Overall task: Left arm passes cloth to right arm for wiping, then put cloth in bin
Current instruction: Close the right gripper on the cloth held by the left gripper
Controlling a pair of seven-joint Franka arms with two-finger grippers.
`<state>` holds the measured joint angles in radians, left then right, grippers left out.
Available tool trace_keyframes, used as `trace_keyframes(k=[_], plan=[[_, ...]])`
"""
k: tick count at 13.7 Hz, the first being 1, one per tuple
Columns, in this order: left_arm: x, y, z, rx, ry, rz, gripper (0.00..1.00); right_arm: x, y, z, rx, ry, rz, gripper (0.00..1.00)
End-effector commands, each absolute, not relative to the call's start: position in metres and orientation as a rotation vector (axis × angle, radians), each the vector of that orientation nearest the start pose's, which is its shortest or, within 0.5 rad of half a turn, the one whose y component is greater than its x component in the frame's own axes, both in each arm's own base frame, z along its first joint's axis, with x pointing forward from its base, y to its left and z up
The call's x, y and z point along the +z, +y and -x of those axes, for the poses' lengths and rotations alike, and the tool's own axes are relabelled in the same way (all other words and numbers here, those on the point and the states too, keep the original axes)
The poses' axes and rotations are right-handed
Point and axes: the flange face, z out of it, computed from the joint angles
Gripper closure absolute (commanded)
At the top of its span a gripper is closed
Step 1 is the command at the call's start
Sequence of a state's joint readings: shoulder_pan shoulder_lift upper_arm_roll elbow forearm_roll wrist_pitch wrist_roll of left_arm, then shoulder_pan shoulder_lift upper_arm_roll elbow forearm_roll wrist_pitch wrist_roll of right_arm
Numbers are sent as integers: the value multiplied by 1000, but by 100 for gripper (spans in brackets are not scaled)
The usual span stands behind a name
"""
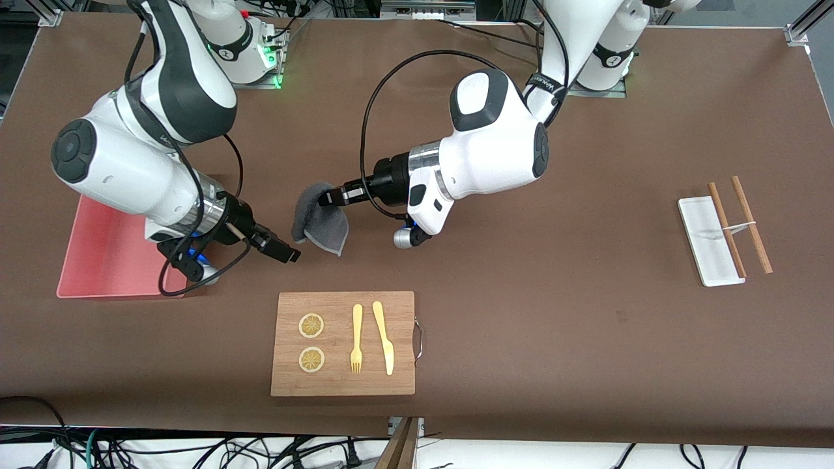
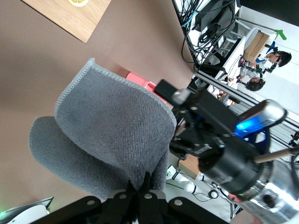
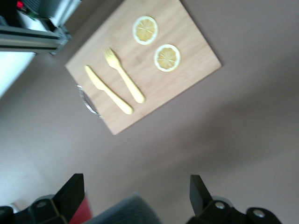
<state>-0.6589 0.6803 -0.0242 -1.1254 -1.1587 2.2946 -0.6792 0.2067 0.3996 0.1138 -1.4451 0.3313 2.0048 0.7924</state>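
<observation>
— Cloth point(image 1: 320, 220) first: where is it?

— Hanging in the air, grey and folded, pinched at its top edge by the left gripper point(image 1: 332, 197) above bare tabletop point(image 1: 554, 312).

— And the right gripper point(image 1: 292, 255)?

— Hovering beside the cloth with its 2 fingers spread wide, holding nothing.

— Where is the bin point(image 1: 107, 251)?

— Pink, at the right arm's end of the tabletop, partly under that arm.

— Anything else?

— A wooden board point(image 1: 343, 343), nearer the front camera than the cloth, carries 2 lemon slices point(image 1: 311, 342), a fork point(image 1: 356, 338) and a knife point(image 1: 384, 337).
</observation>
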Motion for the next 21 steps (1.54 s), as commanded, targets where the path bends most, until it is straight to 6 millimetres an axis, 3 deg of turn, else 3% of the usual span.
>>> trace_keyframes(k=[1,5,11,21], plan=[[483,-512,-603,-370,618,-1917,100,490,229,-669,88,837,2572,0],[490,-511,-603,-374,630,-1908,100,482,244,-663,115,817,2589,0],[489,-509,-604,-377,639,-1906,100,462,247,-652,261,764,2665,0],[489,-505,-607,-373,644,-1903,100,458,224,-632,535,744,2729,0]])
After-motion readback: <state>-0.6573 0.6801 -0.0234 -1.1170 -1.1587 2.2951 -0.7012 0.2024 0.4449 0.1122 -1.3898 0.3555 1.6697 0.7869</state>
